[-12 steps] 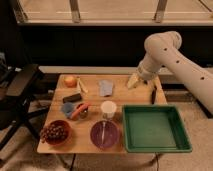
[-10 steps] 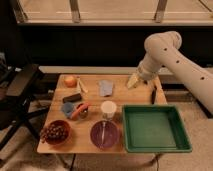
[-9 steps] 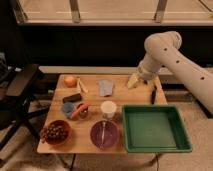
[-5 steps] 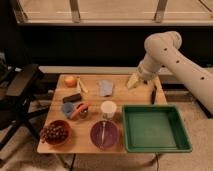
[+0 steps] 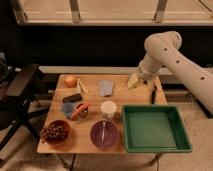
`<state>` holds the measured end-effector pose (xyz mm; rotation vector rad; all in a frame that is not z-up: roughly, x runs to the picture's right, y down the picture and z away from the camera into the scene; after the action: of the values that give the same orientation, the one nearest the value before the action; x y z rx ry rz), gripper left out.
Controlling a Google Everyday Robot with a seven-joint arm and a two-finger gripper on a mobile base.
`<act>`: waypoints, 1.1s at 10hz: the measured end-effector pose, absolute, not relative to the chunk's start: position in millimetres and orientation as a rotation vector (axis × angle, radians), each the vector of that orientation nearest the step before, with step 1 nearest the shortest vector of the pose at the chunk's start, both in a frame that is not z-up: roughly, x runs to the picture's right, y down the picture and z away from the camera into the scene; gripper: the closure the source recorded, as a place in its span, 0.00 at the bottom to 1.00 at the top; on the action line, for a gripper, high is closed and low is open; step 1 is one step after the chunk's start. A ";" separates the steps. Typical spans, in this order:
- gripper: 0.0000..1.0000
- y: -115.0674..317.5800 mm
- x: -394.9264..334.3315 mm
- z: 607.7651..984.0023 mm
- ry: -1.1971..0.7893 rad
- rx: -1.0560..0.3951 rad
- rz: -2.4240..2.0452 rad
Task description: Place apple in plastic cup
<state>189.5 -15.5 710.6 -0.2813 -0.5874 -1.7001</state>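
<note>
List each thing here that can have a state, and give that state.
Gripper: open, empty, over the table's far right edge.
Apple: loose at the table's far left corner.
Cup: upright, mid-table.
Red bowl: upright, holding grapes.
Tray: upright, nothing in it.

dim warm light, bright strip at top, overall blur; gripper lit above table rear right

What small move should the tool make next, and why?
Probably carry the tool toward the apple. The tool hangs empty over the table's back edge, right in the picture; the apple lies at the back left corner, well apart from it, and not yet in the cup.
</note>
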 end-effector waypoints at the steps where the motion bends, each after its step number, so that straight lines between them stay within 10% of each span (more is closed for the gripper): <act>1: 0.27 -15.6 189.5 710.6 -0.587 -0.281 -1.700; 11: 0.27 -23.0 160.2 715.5 -0.595 -0.191 -1.733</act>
<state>160.2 -23.0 715.5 -0.1906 -0.5952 -1.7326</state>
